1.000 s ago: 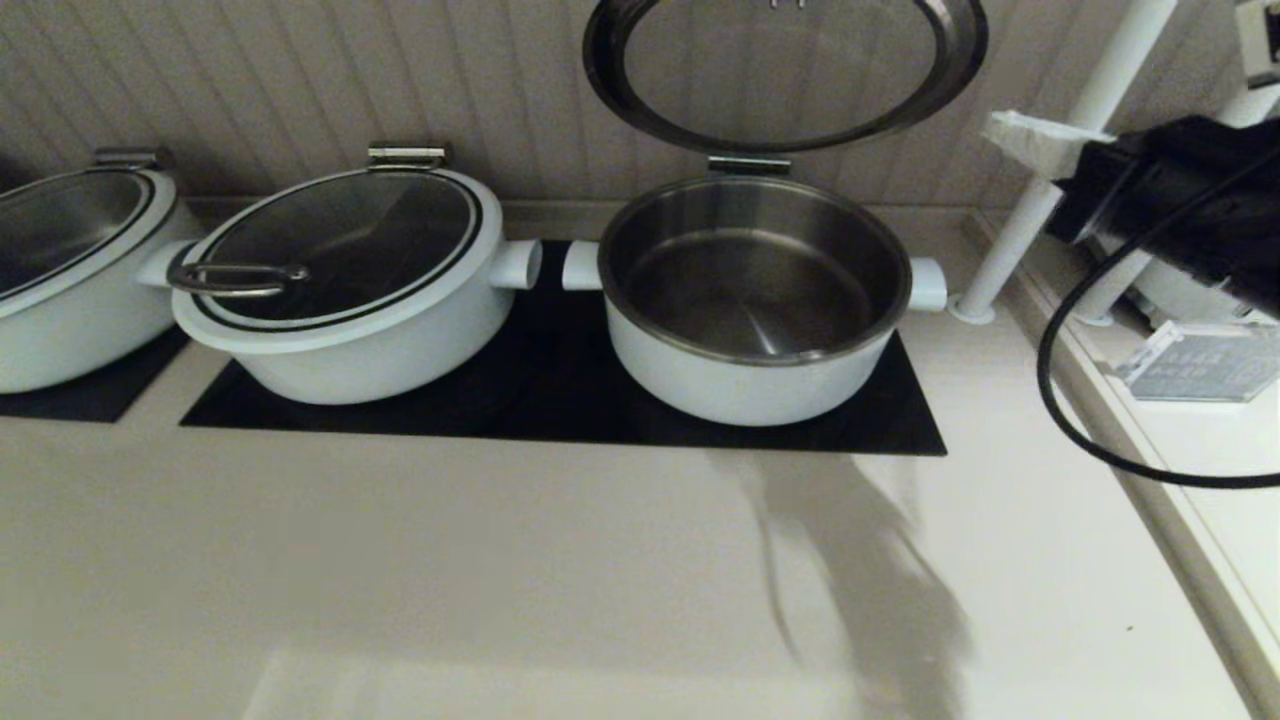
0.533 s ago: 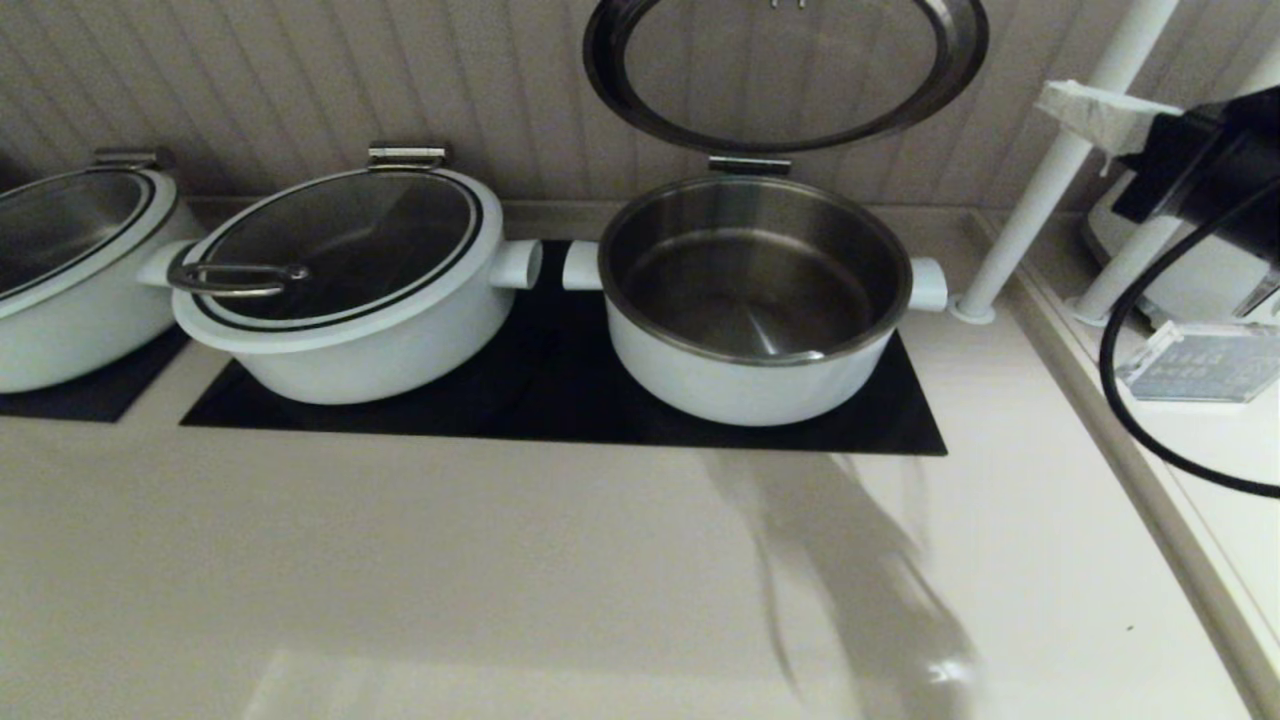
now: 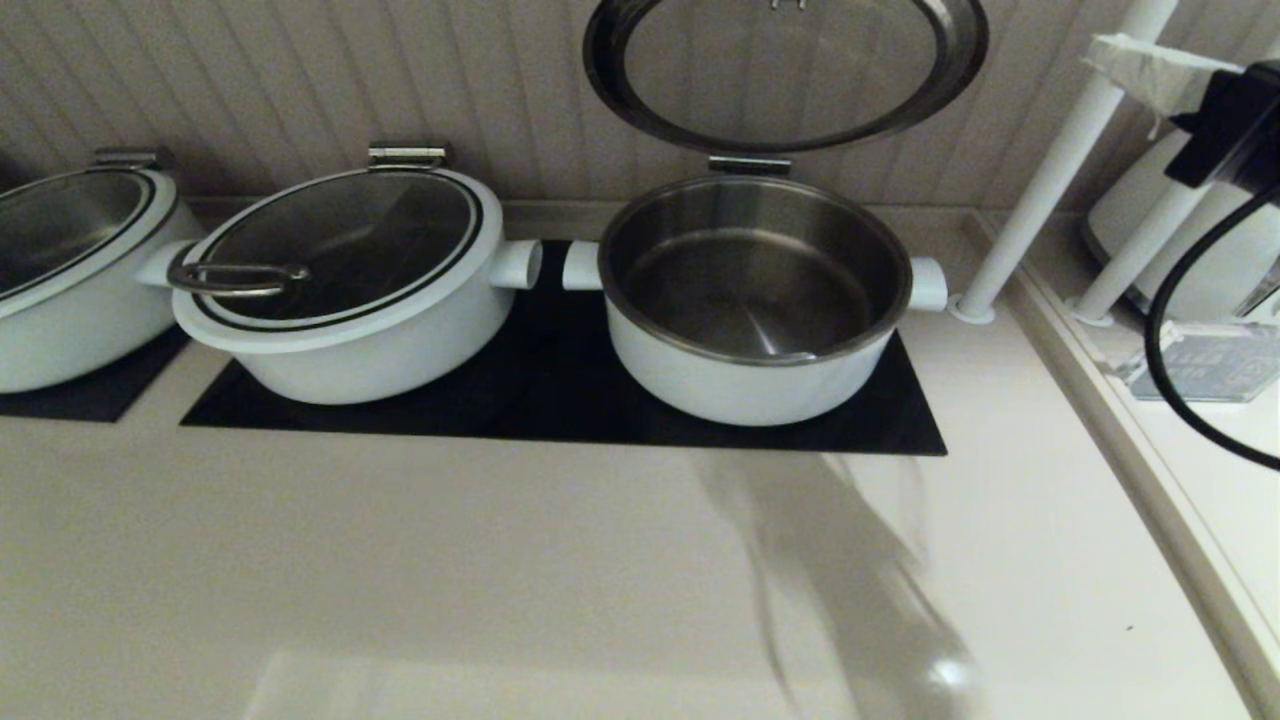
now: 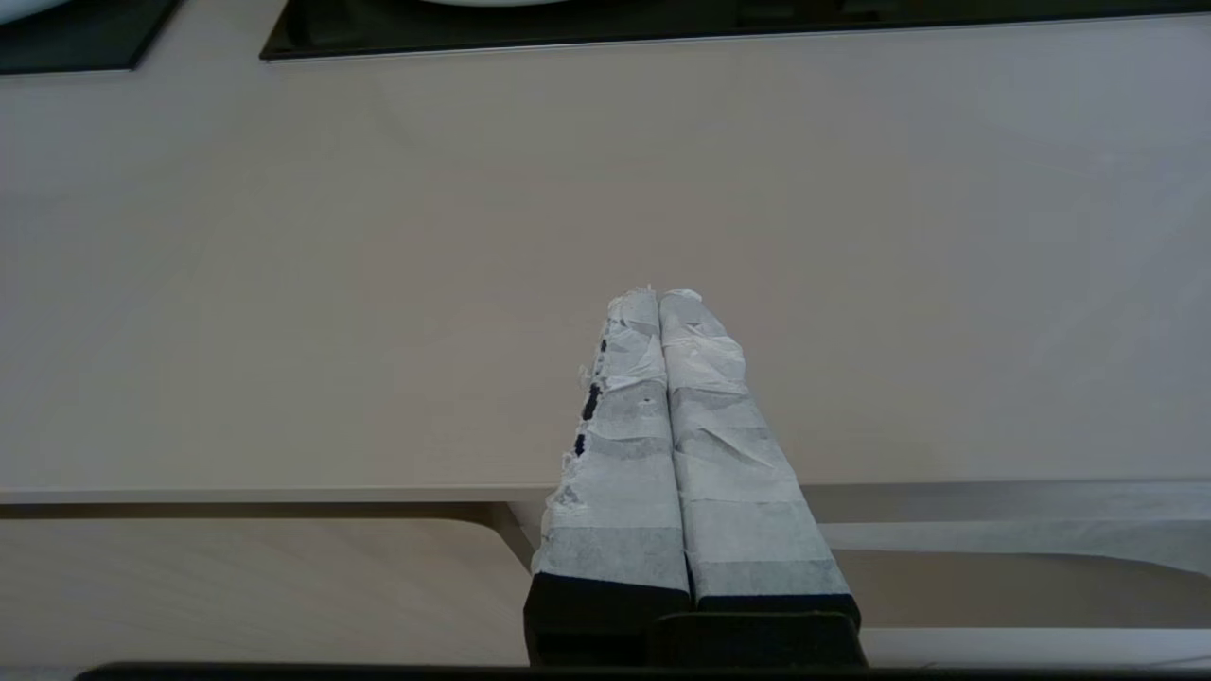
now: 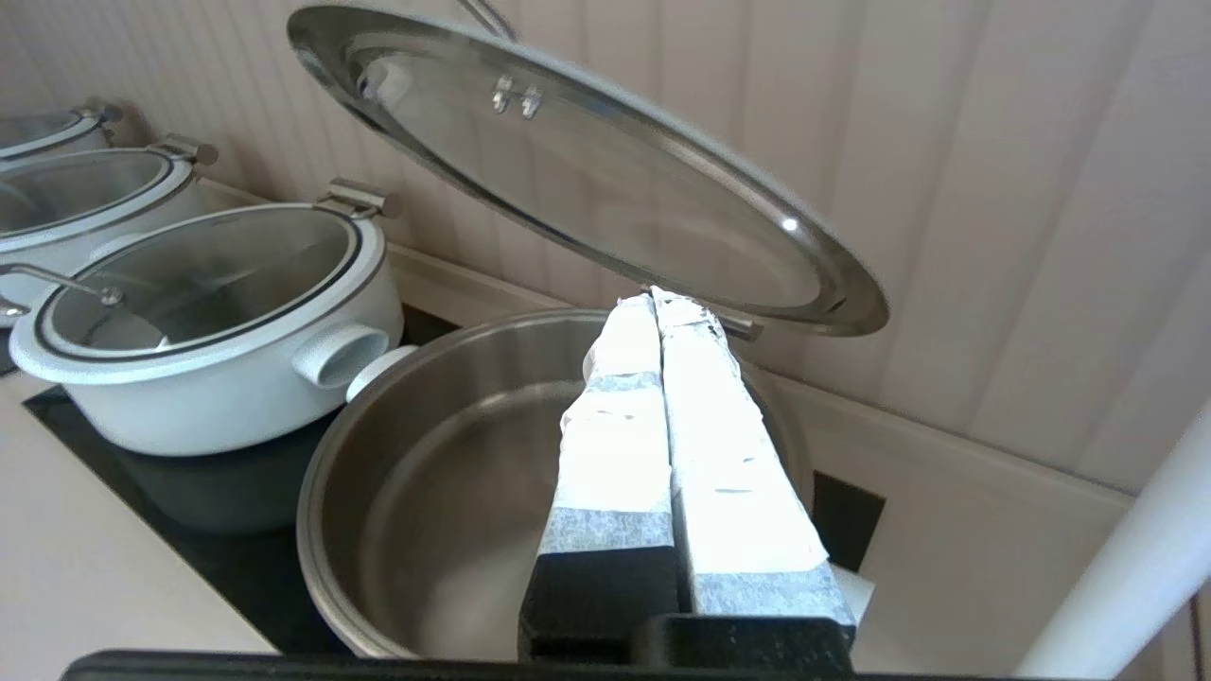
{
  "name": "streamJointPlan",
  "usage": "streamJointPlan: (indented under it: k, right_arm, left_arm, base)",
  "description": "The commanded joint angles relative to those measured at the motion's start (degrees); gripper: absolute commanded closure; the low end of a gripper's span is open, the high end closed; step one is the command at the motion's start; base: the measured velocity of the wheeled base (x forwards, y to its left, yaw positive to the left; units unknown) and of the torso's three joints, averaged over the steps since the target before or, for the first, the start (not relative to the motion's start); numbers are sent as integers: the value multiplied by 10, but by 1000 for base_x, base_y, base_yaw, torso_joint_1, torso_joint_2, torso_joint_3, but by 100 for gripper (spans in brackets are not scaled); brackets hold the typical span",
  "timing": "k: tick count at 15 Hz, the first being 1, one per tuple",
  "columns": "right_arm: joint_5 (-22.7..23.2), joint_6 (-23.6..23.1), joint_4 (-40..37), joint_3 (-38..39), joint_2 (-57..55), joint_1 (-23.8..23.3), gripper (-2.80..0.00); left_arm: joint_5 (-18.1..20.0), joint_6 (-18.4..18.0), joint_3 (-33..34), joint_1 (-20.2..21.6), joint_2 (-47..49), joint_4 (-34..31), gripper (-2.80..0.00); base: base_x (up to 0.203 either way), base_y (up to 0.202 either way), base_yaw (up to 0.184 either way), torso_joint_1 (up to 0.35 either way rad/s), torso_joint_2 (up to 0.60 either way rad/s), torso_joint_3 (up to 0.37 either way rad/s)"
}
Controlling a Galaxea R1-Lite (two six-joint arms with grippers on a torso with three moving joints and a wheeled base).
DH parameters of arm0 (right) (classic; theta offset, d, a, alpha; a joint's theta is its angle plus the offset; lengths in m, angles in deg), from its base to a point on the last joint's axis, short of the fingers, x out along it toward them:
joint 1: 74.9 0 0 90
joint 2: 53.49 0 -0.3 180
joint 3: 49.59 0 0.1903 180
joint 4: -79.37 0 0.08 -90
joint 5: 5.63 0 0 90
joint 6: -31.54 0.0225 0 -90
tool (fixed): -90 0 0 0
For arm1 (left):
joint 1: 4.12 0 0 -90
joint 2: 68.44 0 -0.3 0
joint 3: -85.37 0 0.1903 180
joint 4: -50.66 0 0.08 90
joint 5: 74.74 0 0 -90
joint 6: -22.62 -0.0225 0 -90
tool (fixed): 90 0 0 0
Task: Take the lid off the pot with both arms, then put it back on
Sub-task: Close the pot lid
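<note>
The pot (image 3: 752, 300) sits at the right end of a black mat (image 3: 560, 400) on the beige counter (image 3: 500, 560), its steel liner bare and open; the lid (image 3: 785, 70) stands swung up on its steel hinge (image 3: 748, 165) behind the pot, tilted back toward the ribbed wall panel (image 3: 300, 80), its glass underside facing forward; neither gripper touches it. In the right wrist view the right gripper (image 5: 653, 307) hangs in the air over the pot's right side, its two tape-wrapped fingers pressed together with nothing between them, the tips pointing at the hinge end of the raised lid (image 5: 587, 170); in the head view the taped fingers and black body of the right arm (image 3: 1235, 125) show at the far right edge, with a black cable (image 3: 1175, 370) looping below it, near a white post (image 3: 1050, 170). The left gripper (image 4: 659, 301) appears only in its own wrist view, low over the front edge of the counter and well apart from the pots, its taped fingers likewise closed on nothing. A second white pot (image 3: 350, 290) with its lid shut and a loop handle near the rim stands just left of the open one on the same mat, their side knobs nearly meeting; a third pot (image 3: 70, 270) sits at the left edge.
</note>
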Motion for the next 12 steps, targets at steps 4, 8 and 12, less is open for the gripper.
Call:
streamJointPlan:
  k: [4,8,12]
  right_arm:
    - [3,-1,-5,-71,-32,-4,0]
    - [5,-3,-24,-159,-81,-7,0]
    - [18,-10,-23,-265,-156,-8,0]
  left_arm:
    - [0,0,0,0,0,0,0]
    - [0,0,0,0,0,0,0]
    - [0,0,0,0,0,0,0]
  base:
    - [0,0,0,0,0,0]
    - [0,0,0,0,0,0]
    - [0,0,0,0,0,0]
